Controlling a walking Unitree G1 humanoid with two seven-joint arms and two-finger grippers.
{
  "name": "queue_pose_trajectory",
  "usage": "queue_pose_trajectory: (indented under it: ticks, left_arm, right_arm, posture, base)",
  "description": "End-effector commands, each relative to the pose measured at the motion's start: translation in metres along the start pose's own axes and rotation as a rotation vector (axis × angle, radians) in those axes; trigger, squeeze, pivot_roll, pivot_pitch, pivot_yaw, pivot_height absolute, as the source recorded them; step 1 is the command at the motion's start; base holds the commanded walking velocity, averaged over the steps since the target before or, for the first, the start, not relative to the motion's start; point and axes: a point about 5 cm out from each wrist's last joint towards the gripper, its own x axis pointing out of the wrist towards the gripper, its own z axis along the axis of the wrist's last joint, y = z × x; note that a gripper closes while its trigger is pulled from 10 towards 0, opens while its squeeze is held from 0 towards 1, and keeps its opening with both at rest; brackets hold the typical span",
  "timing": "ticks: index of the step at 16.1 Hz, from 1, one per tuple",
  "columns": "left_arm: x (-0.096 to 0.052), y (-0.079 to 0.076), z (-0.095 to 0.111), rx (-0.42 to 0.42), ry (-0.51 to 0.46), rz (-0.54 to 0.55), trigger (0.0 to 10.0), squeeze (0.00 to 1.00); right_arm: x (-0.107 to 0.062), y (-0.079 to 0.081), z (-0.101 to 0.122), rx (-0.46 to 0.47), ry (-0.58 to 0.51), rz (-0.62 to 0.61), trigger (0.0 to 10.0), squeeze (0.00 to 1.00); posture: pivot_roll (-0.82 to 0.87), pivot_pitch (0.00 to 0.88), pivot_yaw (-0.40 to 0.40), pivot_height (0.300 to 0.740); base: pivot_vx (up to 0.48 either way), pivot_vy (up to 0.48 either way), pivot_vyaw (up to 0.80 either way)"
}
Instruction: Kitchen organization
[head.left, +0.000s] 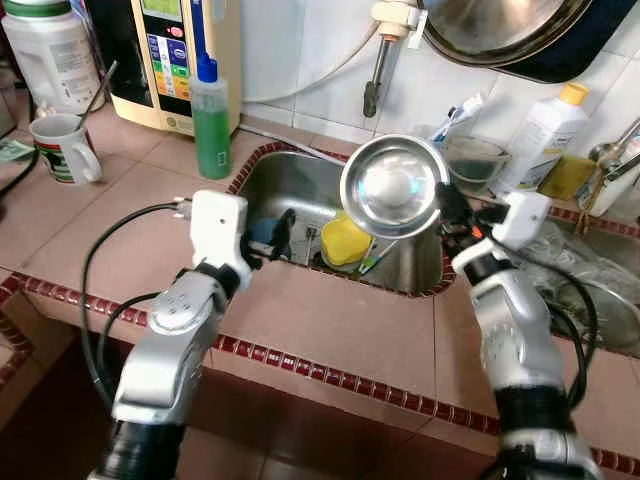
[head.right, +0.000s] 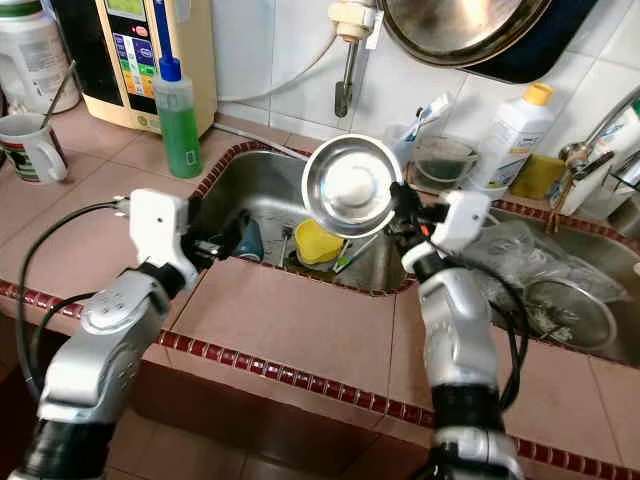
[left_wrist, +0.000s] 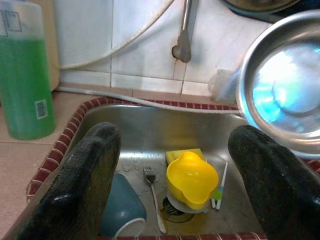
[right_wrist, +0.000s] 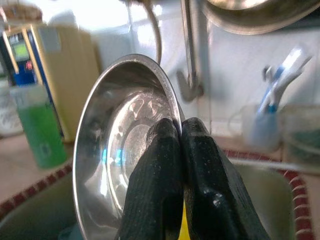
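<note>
A shiny steel bowl (head.left: 394, 186) hangs above the small sink (head.left: 290, 180), tipped so its hollow faces me. My right gripper (head.left: 447, 212) is shut on the bowl's rim (right_wrist: 172, 117) at its right side. My left gripper (head.left: 278, 238) stands open at the sink's left edge, fingers (left_wrist: 85, 175) spread with nothing between them. Down in the sink lie a yellow cup (left_wrist: 191, 179), a teal mug (left_wrist: 120, 212) on its side, a fork (left_wrist: 152, 192) and a yellow sponge under the cup.
A green soap bottle (head.left: 210, 118) and a water purifier (head.left: 175, 55) stand behind the sink's left. A white mug (head.left: 62, 148) sits far left. A white bottle (head.left: 540, 135), a toothbrush cup (head.left: 470, 160) and a second sink with plastic wrap (head.right: 560, 290) lie right.
</note>
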Motion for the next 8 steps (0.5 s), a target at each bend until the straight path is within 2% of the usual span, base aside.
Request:
queue_pose_trajectory:
  ticks: [1, 4, 8]
  left_arm:
    - [0.004, 0.0, -0.002, -0.008, -0.004, -0.004, 10.0, 0.0]
    - [0.013, 0.002, -0.006, 0.0, -0.007, -0.013, 10.0, 0.0]
    - [0.015, 0.004, -0.005, 0.013, -0.029, -0.033, 10.0, 0.0]
  right_arm:
    - [-0.002, 0.002, 0.014, -0.054, -0.077, -0.007, 10.0, 0.0]
    - [-0.009, 0.022, 0.014, -0.202, -0.121, 0.047, 10.0, 0.0]
    - [-0.01, 0.028, 0.011, -0.249, -0.107, 0.07, 10.0, 0.0]
  posture:
    - [-0.03, 0.0, -0.061, 0.74]
    - [-0.05, 0.0, -0.046, 0.74]
    - [-0.05, 0.0, -0.043, 0.74]
  base:
    - [0.0, 0.0, 0.0]
    - [0.0, 0.0, 0.0]
    - [0.0, 0.0, 0.0]
